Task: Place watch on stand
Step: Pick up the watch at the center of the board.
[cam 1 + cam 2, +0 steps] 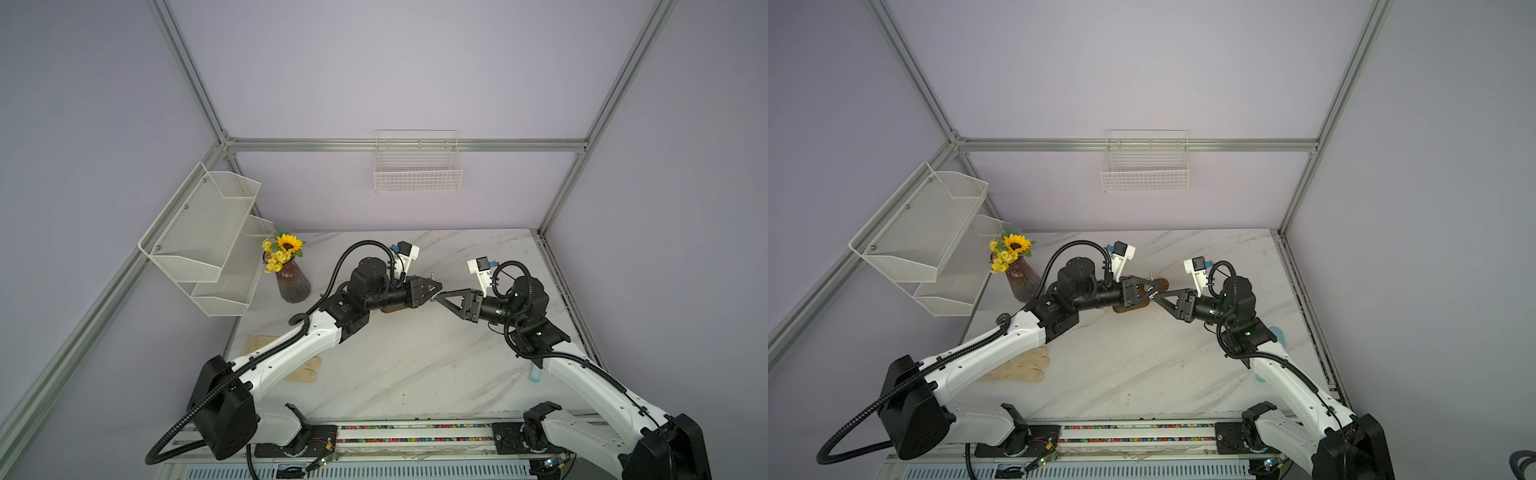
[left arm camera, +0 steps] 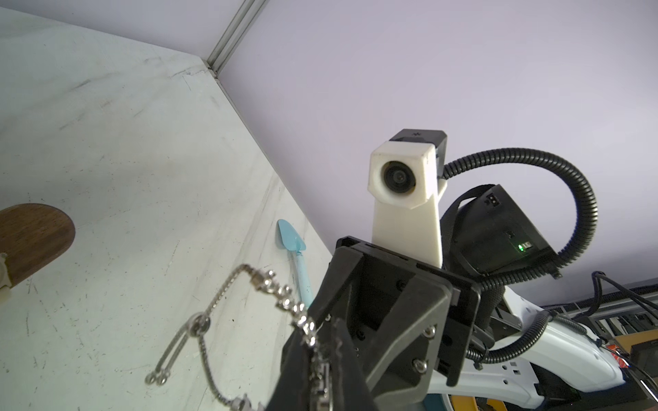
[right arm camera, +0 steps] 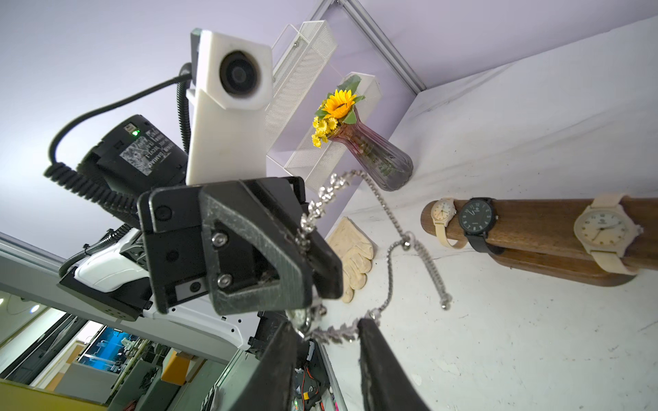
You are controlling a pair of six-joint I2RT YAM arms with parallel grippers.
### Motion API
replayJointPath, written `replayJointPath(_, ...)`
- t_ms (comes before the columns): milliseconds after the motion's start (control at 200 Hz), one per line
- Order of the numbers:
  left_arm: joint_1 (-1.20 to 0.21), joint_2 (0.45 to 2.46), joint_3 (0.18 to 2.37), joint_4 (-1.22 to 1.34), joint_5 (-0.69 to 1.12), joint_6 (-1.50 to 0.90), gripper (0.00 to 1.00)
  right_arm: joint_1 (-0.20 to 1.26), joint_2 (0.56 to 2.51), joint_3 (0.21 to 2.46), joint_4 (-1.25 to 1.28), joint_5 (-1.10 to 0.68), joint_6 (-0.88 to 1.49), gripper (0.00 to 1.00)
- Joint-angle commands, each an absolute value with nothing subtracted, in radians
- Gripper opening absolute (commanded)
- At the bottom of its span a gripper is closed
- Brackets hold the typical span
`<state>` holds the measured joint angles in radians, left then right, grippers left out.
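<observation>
Close in, we see the left pincer [image 1: 434, 289] clamped on the silver watch [image 3: 333, 335], its chain band drooping in the air. Tip to tip with it, the right pincer [image 1: 439, 297] has its jaws partly apart around the band, and we cannot tell whether they pinch it. Just beneath the left pincer, the stand [image 3: 534, 224] sits on the bench [image 3: 534, 338], three strapped watches [image 3: 477, 217] around its bar.

A robotics lab cell: aluminium frame [image 1: 407, 145], lilac panels [image 1: 395, 75], marble-look tabletop [image 1: 415, 374], robot arms [image 1: 291, 353].
</observation>
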<state>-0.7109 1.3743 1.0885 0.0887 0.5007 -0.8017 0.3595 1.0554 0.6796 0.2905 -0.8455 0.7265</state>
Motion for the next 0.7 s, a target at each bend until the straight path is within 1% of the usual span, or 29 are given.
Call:
replayJointPath(0,-0.704,1.379,1.109,0.153,0.534,-0.821,0.00,0.353,1.088,0.683,0.432,-0.911,0.771,0.33)
replayJointPath(135,-0.704,1.385,1.110,0.164,0.541,-0.830,0.00,0.353,1.118,0.690,0.492,-0.939,0.805,0.33)
replayJointPath(330,-0.704,1.393,1.108,0.185,0.550,-0.844,0.01,0.353,1.139,0.675,0.585,-0.948,0.852,0.29)
replayJointPath(530,-0.704,1.404,1.103,0.255,0.591,-0.893,0.04,0.353,1.148,0.641,0.705,-0.946,0.913,0.20)
replayJointPath(560,-0.704,1.438,1.102,0.265,0.597,-0.900,0.04,0.352,1.147,0.638,0.713,-0.945,0.916,0.19)
replayJointPath(615,-0.704,1.443,1.100,0.281,0.606,-0.910,0.06,0.353,1.147,0.637,0.723,-0.949,0.918,0.15)
replayJointPath(695,-0.704,1.448,1.099,0.301,0.622,-0.922,0.11,0.352,1.143,0.631,0.731,-0.947,0.920,0.14)
